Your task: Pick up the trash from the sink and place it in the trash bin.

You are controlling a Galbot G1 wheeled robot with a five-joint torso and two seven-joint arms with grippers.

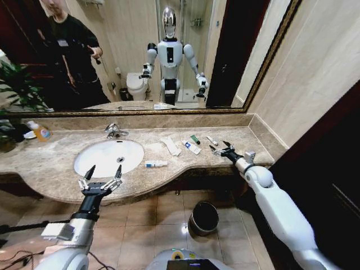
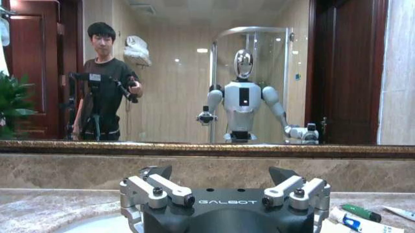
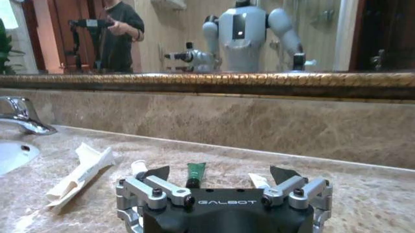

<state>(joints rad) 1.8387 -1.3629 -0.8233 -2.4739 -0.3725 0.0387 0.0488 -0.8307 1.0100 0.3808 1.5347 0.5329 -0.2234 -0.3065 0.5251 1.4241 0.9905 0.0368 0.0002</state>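
both grippers hanging open over the vanity, nothing picked up yet

going near to far from the sink (image 1: 84,163): the trash bin (image 1: 204,217) is sitting on the floor tiles below and to the right of it. the left gripper (image 1: 102,176) is hovering at the sink's front rim, jaws spread wide and holding nothing. a white tube (image 1: 156,163) is lying just right of the basin. the flat white packet (image 1: 170,145), a blue-marked tube (image 1: 192,148) and the green piece (image 1: 195,139) are lying further right on the countertop (image 1: 56,152), and the right gripper (image 1: 220,148) is hanging wide open and empty just beyond them. the faucet (image 1: 115,131) is sitting behind the basin.
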